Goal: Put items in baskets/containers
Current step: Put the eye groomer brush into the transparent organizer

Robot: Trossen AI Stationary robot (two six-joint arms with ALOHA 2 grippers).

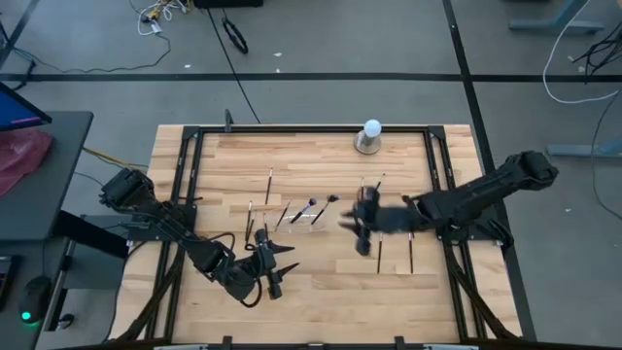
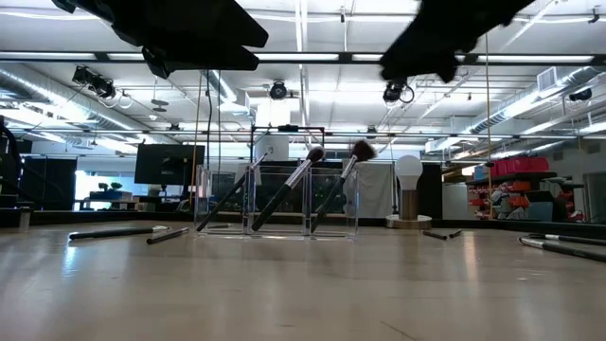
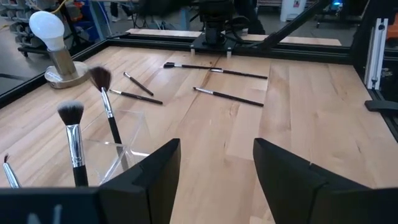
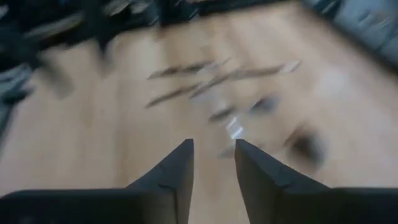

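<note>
Near the table's (image 1: pixel 321 282) middle the clear holder (image 1: pixel 303 216) has three brushes (image 2: pixel 284 194) leaning in it, others lie loose toward the right edge (image 1: pixel 409 251), the right gripper (image 1: pixel 356 226) hangs just beside the holder, fingers slightly parted and empty, and the left gripper (image 1: pixel 273 282) waits open near the front edge.

Grey floor (image 1: pixel 321 39) with black tape lines, loose cables (dark side desk (image 1: pixel 39 175) left); ceiling lights (image 2: pixel 312 95) on.
</note>
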